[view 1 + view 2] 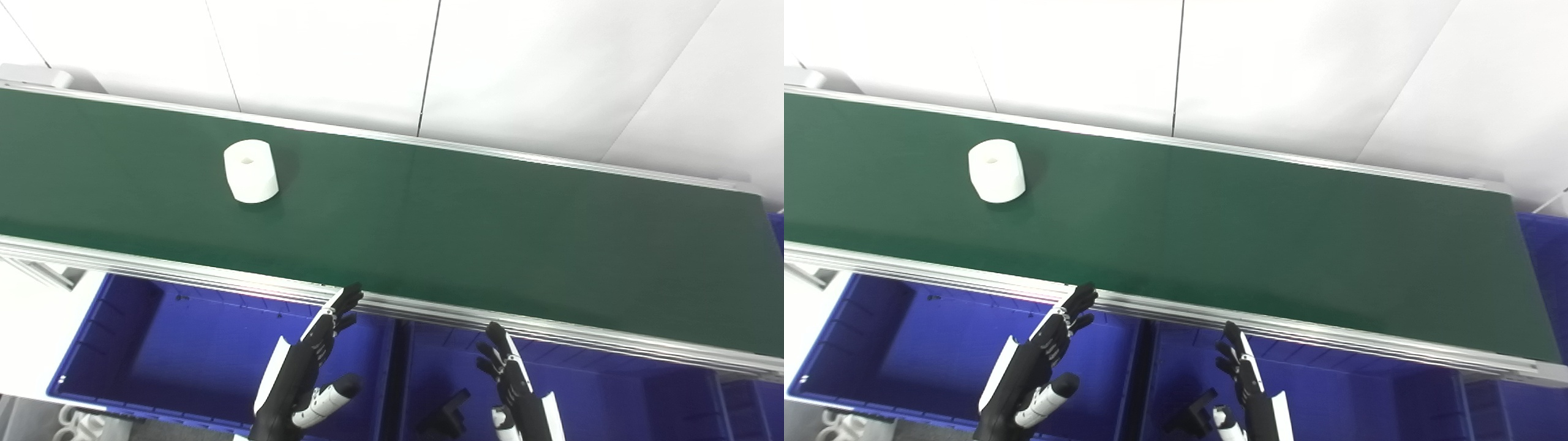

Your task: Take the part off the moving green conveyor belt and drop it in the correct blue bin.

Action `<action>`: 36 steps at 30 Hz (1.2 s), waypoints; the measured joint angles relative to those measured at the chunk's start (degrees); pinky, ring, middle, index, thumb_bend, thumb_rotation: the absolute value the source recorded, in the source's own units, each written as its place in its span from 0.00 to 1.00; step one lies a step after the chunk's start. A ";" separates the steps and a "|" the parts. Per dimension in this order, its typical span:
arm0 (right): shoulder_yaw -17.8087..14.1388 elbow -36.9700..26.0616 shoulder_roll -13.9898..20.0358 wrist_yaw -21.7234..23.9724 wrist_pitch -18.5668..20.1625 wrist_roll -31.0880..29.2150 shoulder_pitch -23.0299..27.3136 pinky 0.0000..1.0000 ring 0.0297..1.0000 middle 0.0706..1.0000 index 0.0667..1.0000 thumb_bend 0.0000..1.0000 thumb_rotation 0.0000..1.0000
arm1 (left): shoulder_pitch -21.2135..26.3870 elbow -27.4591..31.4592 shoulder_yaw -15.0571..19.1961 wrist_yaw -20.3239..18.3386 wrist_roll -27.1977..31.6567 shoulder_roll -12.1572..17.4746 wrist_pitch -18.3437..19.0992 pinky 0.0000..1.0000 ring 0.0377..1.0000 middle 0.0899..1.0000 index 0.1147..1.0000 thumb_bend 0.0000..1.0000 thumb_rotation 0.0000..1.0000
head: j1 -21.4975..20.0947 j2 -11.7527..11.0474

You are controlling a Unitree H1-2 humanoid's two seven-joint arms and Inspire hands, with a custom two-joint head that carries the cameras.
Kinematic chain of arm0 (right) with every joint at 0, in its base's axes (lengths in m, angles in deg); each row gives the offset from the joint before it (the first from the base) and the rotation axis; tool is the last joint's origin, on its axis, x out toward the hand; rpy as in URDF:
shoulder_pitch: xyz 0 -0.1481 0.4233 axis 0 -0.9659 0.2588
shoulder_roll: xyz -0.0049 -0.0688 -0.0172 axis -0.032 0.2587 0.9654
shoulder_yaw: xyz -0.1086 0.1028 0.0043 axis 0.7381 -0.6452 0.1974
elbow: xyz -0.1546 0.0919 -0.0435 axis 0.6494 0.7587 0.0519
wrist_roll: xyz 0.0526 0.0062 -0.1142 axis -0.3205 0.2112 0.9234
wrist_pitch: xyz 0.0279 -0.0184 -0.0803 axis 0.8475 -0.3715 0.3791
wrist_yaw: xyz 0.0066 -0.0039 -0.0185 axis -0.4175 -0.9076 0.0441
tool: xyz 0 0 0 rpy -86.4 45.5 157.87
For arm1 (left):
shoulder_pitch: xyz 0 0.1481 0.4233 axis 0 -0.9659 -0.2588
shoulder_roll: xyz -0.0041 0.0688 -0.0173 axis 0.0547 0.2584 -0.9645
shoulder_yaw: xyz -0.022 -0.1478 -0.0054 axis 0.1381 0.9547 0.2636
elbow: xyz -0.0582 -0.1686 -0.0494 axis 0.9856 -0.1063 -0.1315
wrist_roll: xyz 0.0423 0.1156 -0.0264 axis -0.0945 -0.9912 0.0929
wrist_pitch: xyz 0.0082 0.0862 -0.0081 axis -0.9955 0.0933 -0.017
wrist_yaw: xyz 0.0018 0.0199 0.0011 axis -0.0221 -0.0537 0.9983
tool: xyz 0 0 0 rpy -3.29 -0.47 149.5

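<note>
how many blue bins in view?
3. Left bin below the belt's near rail, middle bin beside it holding a black part, third bin partly visible at right edge.

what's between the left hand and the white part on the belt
Only bare green belt and its near metal rail separate the left hand from the white part, clear in both views.

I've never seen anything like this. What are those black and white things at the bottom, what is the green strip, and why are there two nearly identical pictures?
Both pictures come from two cameras side by side on a humanoid robot's head, looking down at its work. The black and white things are its left hand and right hand, both open and holding nothing. The green strip is a conveyor belt. On it stands a white part, a short cylinder with a small hole on top. Below the belt's near edge sit blue bins: the left bin and the right bin, which holds a dark part.
</note>
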 measured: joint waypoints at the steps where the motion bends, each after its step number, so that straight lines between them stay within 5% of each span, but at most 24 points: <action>1: 0.10 0.40 0.07 -0.18 0.00 -0.02 0.08 0.85 0.90 0.95 0.96 0.86 0.99 | 0.03 -0.30 0.02 0.03 0.00 0.00 -0.02 0.89 0.93 0.91 0.88 0.87 0.79 | 0.00 0.00; 36: 3.85 4.72 2.79 -5.36 -0.04 -1.83 3.41 0.85 0.91 0.96 0.96 0.87 0.97 | 2.87 -6.99 0.05 0.48 -0.28 -0.30 -4.18 0.86 0.91 0.88 0.83 0.87 0.74 | 2.11 -5.54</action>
